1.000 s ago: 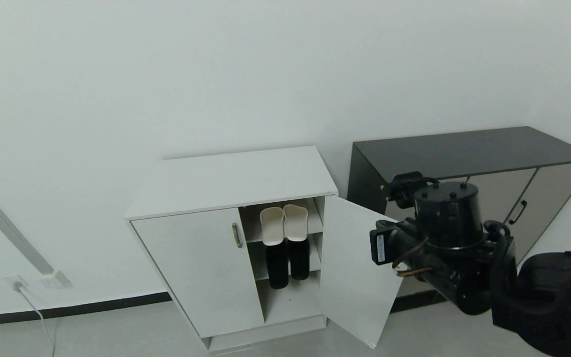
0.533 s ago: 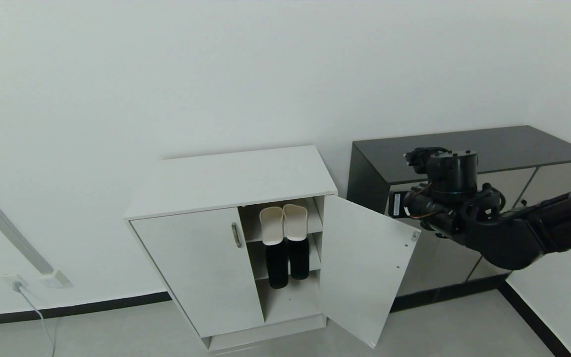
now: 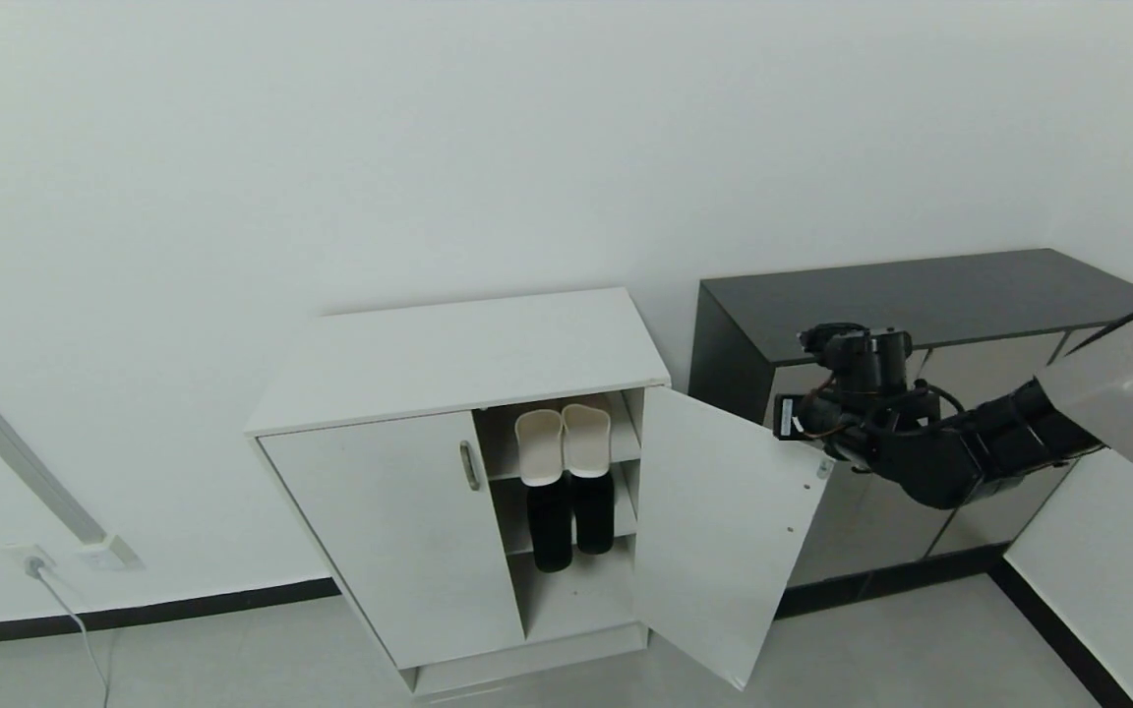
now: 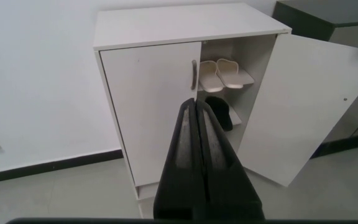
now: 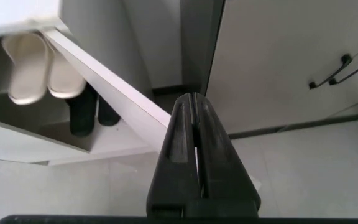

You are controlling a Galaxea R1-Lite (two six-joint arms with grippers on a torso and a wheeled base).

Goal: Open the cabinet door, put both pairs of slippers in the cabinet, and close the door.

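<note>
The white cabinet (image 3: 448,359) stands against the wall with its left door (image 3: 399,531) closed and its right door (image 3: 714,521) swung wide open. Inside, the white slippers (image 3: 564,445) rest on the upper shelf and the black slippers (image 3: 571,521) on the shelf below. My right arm (image 3: 881,433) is beside the open door's outer edge, on its back side. My right gripper (image 5: 195,99) is shut and holds nothing, just above the door's edge (image 5: 117,84). My left gripper (image 4: 194,104) is shut and empty, out in front of the cabinet (image 4: 185,25).
A dark sideboard (image 3: 921,295) with grey doors stands right of the cabinet, close behind the open door. A wall socket with a cable (image 3: 30,562) is low on the left. A white surface (image 3: 1117,570) juts in at the lower right.
My right arm has moved away from the camera, down and back toward the open door's outer edge. The door and slippers have not moved.
</note>
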